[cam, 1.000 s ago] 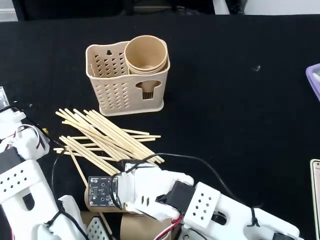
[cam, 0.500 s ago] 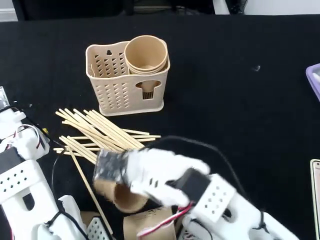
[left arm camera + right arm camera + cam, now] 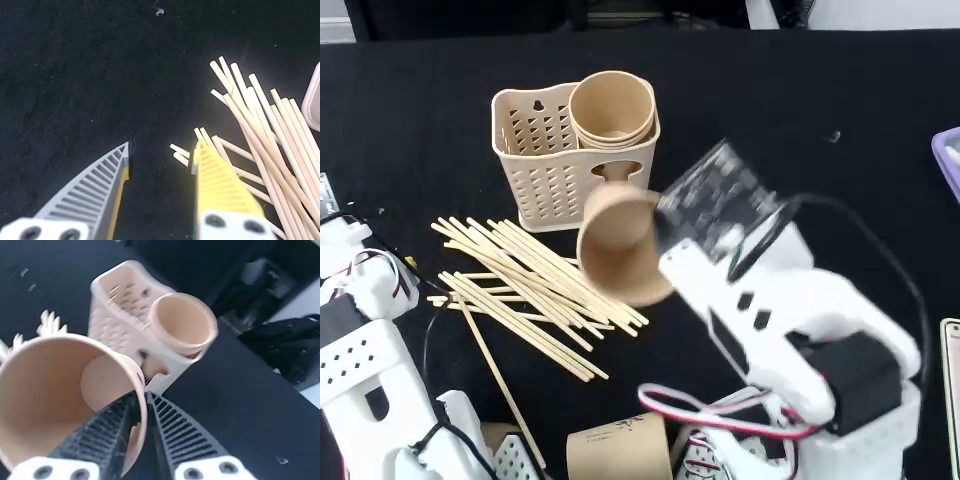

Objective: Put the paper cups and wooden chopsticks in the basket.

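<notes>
My right gripper (image 3: 141, 412) is shut on the rim of a paper cup (image 3: 65, 395), held in the air with its mouth sideways. In the high view that cup (image 3: 620, 243) hangs just in front of the beige basket (image 3: 545, 170), above the pile of wooden chopsticks (image 3: 525, 280). Stacked paper cups (image 3: 612, 108) stand in the basket's right compartment. Another paper cup (image 3: 617, 452) lies on its side at the near edge. My left gripper (image 3: 160, 160) is open just above the table, next to the chopstick ends (image 3: 250, 125).
The left arm's white body (image 3: 360, 370) fills the near left corner. A purple object (image 3: 948, 155) sits at the right edge, with a light-coloured one (image 3: 952, 380) below it. Black table (image 3: 820, 90) stretches behind and right of the basket.
The right arm has lifted the paper cup off the table at the near edge and carried it up and away toward the basket. The left arm has kept still.
</notes>
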You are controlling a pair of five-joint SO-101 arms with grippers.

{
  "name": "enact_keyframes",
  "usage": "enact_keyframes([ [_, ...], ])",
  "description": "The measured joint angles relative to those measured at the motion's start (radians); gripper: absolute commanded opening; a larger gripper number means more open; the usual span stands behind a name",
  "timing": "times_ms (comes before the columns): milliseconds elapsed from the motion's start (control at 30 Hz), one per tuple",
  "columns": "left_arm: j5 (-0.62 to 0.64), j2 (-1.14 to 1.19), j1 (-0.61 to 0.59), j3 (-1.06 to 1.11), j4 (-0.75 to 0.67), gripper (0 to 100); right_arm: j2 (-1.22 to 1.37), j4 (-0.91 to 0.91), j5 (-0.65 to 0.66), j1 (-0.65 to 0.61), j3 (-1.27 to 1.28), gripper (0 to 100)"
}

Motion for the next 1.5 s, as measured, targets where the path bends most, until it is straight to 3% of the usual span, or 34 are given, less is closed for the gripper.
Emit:
enact_keyframes([
  [500,0.000,0.000,0.000,0.017,0.000,21,0.779,0.029,-0.095,0.040,-0.864,1.0],
  [667,0.000,0.000,0.000,0.017,0.000,21,1.008,0.072,-0.100,0.091,-1.042,1.0],
  [1067,0.000,0.000,0.000,0.017,0.000,21,1.232,0.163,-0.100,0.152,-1.140,2.7],
  [1300,0.000,0.000,0.000,0.017,0.000,21,1.232,0.183,-0.100,0.150,-1.140,27.4],
  [1500,0.000,0.000,0.000,0.017,0.000,21,1.192,0.219,-0.100,0.149,-1.140,21.5],
])
